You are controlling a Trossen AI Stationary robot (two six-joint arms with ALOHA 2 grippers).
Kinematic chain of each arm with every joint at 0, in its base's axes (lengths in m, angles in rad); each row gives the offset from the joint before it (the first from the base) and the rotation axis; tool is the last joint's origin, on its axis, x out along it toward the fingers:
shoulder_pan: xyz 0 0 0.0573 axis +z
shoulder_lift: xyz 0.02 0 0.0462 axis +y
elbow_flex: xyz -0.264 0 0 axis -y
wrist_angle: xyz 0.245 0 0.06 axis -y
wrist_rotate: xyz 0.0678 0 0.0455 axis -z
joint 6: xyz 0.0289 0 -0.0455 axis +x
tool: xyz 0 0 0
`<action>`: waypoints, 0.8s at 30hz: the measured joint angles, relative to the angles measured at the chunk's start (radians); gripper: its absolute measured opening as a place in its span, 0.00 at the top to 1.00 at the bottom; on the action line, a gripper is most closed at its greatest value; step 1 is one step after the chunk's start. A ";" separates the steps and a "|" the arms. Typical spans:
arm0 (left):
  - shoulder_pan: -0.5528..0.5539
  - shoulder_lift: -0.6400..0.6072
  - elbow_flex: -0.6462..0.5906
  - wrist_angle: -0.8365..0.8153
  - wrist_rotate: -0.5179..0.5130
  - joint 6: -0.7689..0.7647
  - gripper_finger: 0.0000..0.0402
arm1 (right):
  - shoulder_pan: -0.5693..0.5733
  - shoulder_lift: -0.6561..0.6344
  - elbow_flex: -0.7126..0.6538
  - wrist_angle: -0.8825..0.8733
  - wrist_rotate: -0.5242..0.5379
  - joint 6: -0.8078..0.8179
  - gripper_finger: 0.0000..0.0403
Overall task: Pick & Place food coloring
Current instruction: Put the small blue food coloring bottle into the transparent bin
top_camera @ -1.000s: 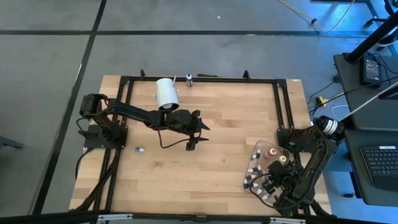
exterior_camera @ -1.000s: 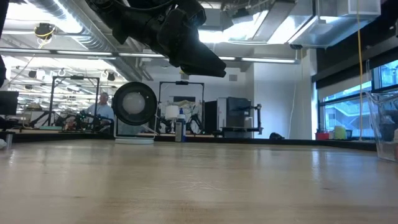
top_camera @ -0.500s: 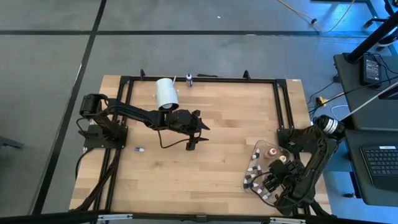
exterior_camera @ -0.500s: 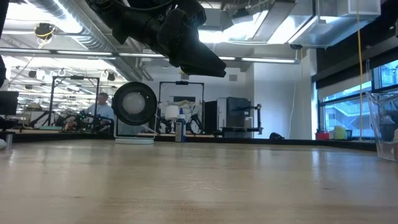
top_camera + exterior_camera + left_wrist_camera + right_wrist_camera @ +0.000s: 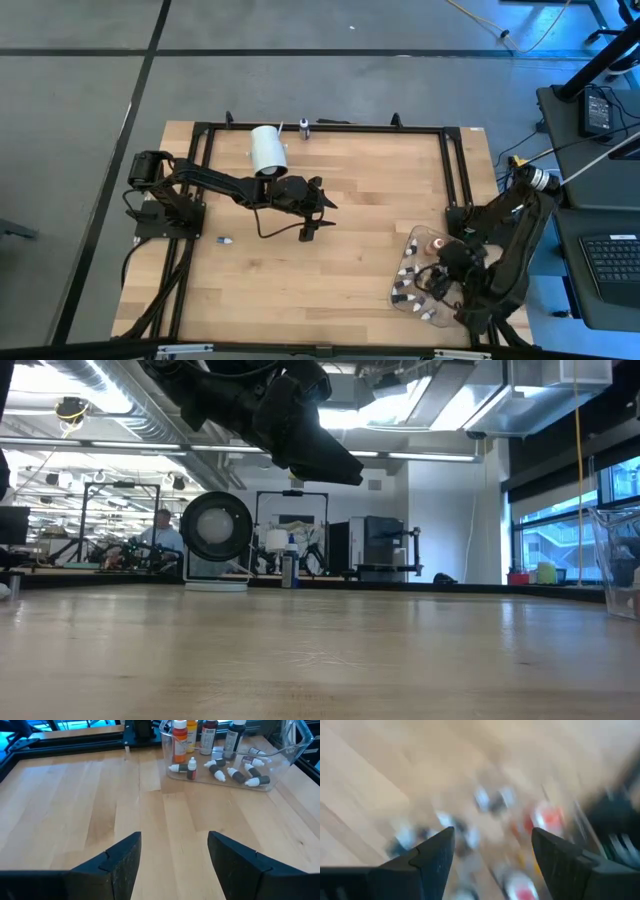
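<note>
Several small food coloring bottles (image 5: 235,772) lie in a clear tray (image 5: 403,272) at the table's near right; a few taller ones (image 5: 181,740) stand upright in it. My right gripper (image 5: 493,832) hovers open above the tray, pointing steeply down, with nothing between its fingers; that view is blurred. My left gripper (image 5: 175,838) is open above the table's middle (image 5: 318,212), aimed toward the tray and holding nothing. One tiny bottle (image 5: 225,241) lies alone on the wood near the left arm's base.
A large white cylinder (image 5: 267,150) is held up on a stand at the table's far edge, with a small bottle (image 5: 305,126) just beyond it. A black frame (image 5: 455,170) borders the table. Bare wood lies between the left gripper and the tray.
My right gripper has risen from down among the bottles in the tray to above it, and the arm has swung up with it. The left arm has kept still.
</note>
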 joint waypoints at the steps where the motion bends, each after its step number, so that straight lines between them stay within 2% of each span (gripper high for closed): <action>1: 0.003 0.000 0.000 -0.001 0.000 0.010 0.44 | -0.007 -0.005 0.000 0.001 0.080 -0.017 0.34; 4: 0.011 0.000 0.000 -0.016 -0.004 0.071 0.44 | -0.042 -0.012 0.000 0.008 0.338 -0.167 0.34; 6: 0.018 -0.008 0.000 -0.045 -0.019 0.076 0.43 | -0.084 -0.011 0.000 0.024 0.420 -0.264 0.34; 8: 0.020 -0.017 0.001 -0.071 -0.060 0.050 0.43 | -0.146 -0.011 0.000 0.019 0.392 -0.319 0.34; 10: 0.020 -0.033 -0.001 -0.139 -0.116 0.026 0.43 | -0.220 -0.011 -0.001 0.023 0.313 -0.395 0.34; 14: 0.013 -0.073 0.000 -0.220 -0.201 0.011 0.43 | -0.353 -0.013 -0.007 0.120 0.285 -0.708 0.34; 17: -0.002 -0.105 0.000 -0.268 -0.197 -0.049 0.43 | -0.457 -0.032 -0.007 0.280 0.276 -0.989 0.34; 20: -0.020 -0.138 0.000 -0.332 -0.166 -0.120 0.43 | -0.556 -0.040 -0.007 0.488 0.219 -1.316 0.34; 24: -0.062 -0.175 0.000 -0.467 -0.158 -0.200 0.44 | -0.672 -0.041 -0.007 0.772 0.041 -1.721 0.34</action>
